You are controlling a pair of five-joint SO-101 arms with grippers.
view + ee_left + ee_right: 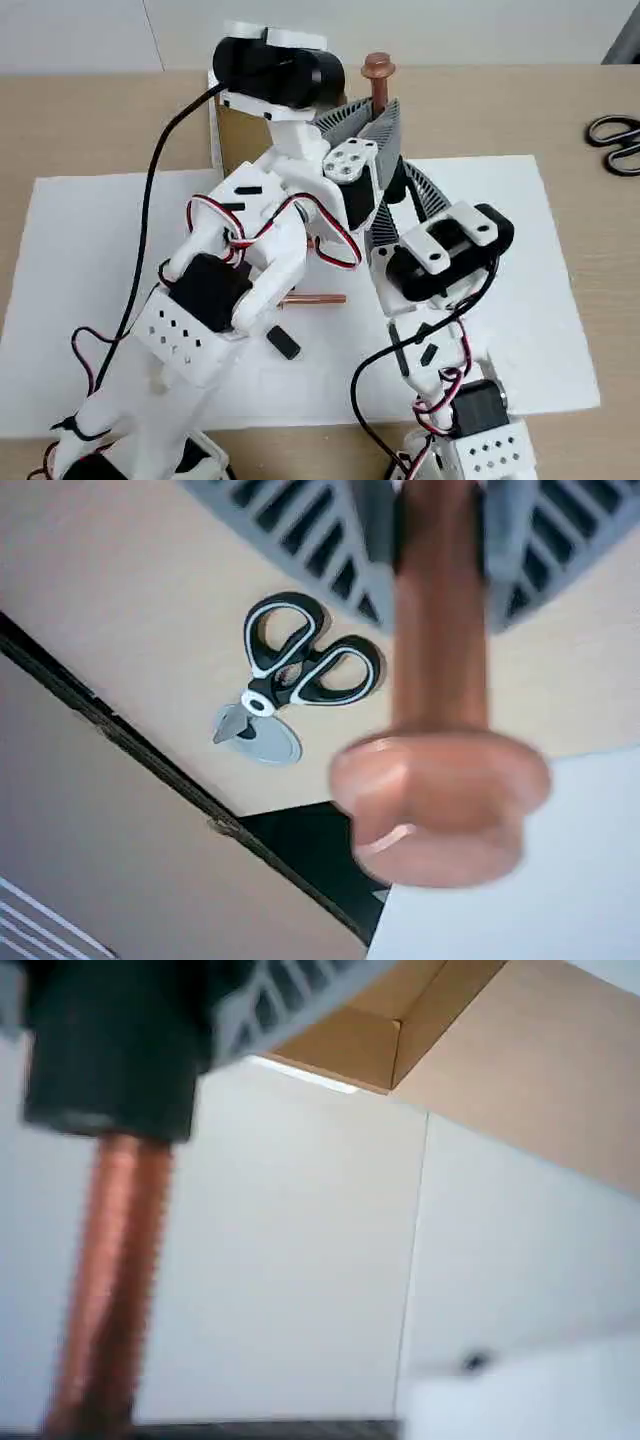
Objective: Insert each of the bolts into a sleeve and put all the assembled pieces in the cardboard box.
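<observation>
Above the back of the white sheet, my left gripper point(372, 125) point(440, 520) is shut on a copper bolt point(378, 72) point(440, 780) and holds it upright, head on top. Just below, my right gripper point(398, 188) point(110, 1020) is shut on a black sleeve point(110, 1060). The bolt's threaded shaft point(105, 1290) points down to the top of that sleeve. A second copper bolt point(315, 298) lies flat on the sheet between the arms, with a loose black sleeve point(283, 342) near it. The cardboard box point(240, 130) point(480, 1050) stands at the back, partly hidden by the left arm.
A white paper sheet point(510, 230) covers the middle of the wooden table. Black-handled scissors point(615, 142) point(300, 675) lie at the far right on bare wood. The two arms crowd the centre, and their cables hang over the front part of the sheet.
</observation>
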